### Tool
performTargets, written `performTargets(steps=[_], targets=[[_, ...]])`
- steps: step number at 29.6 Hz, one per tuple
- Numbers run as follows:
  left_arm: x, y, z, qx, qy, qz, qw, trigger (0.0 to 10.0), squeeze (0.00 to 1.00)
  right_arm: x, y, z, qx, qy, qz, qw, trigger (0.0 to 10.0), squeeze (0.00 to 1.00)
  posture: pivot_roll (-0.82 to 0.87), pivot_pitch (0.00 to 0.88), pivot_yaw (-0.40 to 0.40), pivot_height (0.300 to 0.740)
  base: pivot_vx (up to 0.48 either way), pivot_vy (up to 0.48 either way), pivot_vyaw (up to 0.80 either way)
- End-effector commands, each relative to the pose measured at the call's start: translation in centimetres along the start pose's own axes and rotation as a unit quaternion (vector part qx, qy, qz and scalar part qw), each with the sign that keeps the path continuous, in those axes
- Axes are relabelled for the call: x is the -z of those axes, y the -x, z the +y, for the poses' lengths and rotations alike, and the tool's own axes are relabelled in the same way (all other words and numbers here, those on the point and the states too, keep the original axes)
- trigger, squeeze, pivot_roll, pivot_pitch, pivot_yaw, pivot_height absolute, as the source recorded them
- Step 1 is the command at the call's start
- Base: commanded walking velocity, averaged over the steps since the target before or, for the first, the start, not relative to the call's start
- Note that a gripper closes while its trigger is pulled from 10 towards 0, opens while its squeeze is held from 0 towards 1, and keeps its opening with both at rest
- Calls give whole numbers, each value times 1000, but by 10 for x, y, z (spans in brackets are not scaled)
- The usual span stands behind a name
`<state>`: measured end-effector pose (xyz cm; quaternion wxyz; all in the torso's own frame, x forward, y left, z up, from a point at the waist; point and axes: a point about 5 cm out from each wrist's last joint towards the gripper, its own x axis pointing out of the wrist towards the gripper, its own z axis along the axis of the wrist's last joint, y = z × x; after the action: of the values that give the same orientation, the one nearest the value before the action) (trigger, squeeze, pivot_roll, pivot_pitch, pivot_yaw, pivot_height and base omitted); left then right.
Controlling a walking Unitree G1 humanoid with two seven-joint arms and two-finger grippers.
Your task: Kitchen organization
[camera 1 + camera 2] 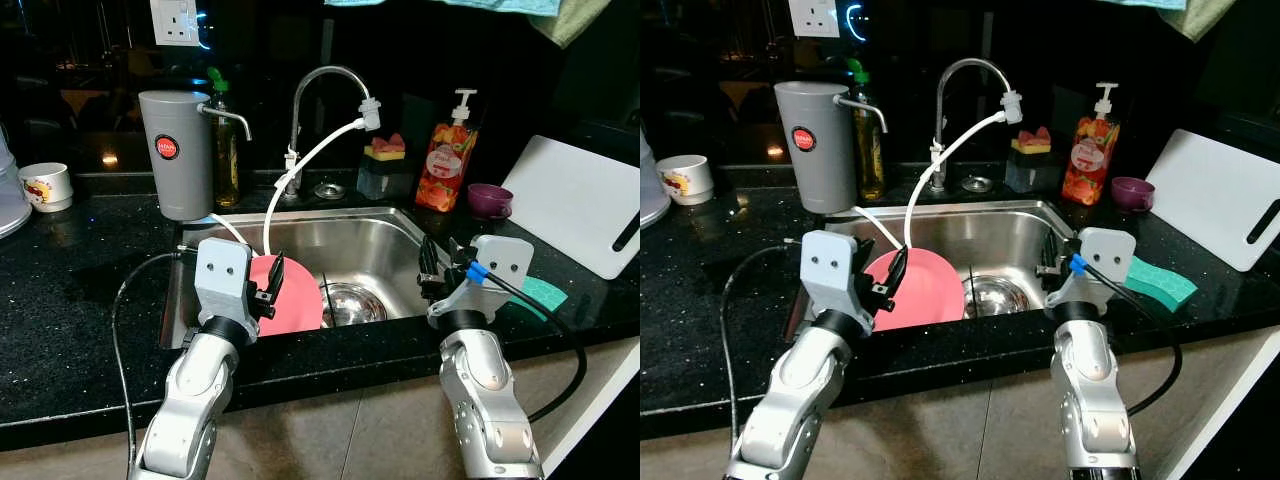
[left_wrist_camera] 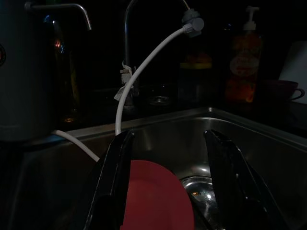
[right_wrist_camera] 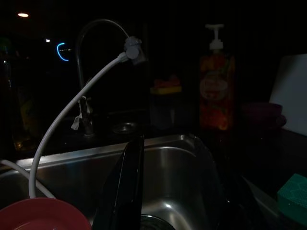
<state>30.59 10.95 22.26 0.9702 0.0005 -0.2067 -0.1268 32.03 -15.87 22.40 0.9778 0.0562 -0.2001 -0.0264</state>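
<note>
While both arms hover at the near edge of the steel sink [image 1: 395,235], the pink plate [image 1: 292,295] leans inside it at about 8 o'clock from the drain [image 1: 352,302]. The left gripper [image 1: 270,287] sits right by the plate's rim with fingers spread apart, nothing between them. The right gripper [image 1: 431,268] is at the sink's 4 o'clock corner, fingers parted too, empty. A green sponge [image 1: 1160,282] lies on the counter [image 1: 70,300] at 3 o'clock, soap bottle [image 1: 446,160] around 1 o'clock behind the sink.

Pink plate [image 1: 295,295] lower part hidden behind sink [image 1: 385,228] front rim, soap bottle [image 1: 446,160] label unreadable
</note>
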Motion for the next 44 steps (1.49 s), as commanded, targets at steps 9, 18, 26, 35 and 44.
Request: performTargets(steps=[9, 18, 26, 35, 44], targets=[[-1, -5, -2, 2, -2, -10, 1000, 10000, 0, -2, -5, -2, 0, 4, -8, 1000, 10000, 0, 106, 0, -73, 740, 0, 0, 0], [-2, -6, -1, -2, -4, -14, 1000, 10000, 0, -3, -9, 0, -5, 3, -12, 1000, 10000, 0, 111, 0, -83, 740, 0, 0, 0], [-1, -3, -1, -4, -3, -12, 1000, 10000, 0, -2, -7, 1, -6, 2, -10, 1000, 10000, 0, 106, 0, -82, 740, 0, 0, 0], [0, 0, 0, -5, -3, -6, 1000, 10000, 0, 3, 0, 0, -2, 3, 1, 1000, 10000, 0, 99, 0, -76, 740, 0, 0, 0], [2, 6, 1, -5, -4, 5, 1000, 10000, 0, 7, 7, 1, -2, 1, 13, 1000, 10000, 0, 100, 33, -71, 740, 0, 0, 0]])
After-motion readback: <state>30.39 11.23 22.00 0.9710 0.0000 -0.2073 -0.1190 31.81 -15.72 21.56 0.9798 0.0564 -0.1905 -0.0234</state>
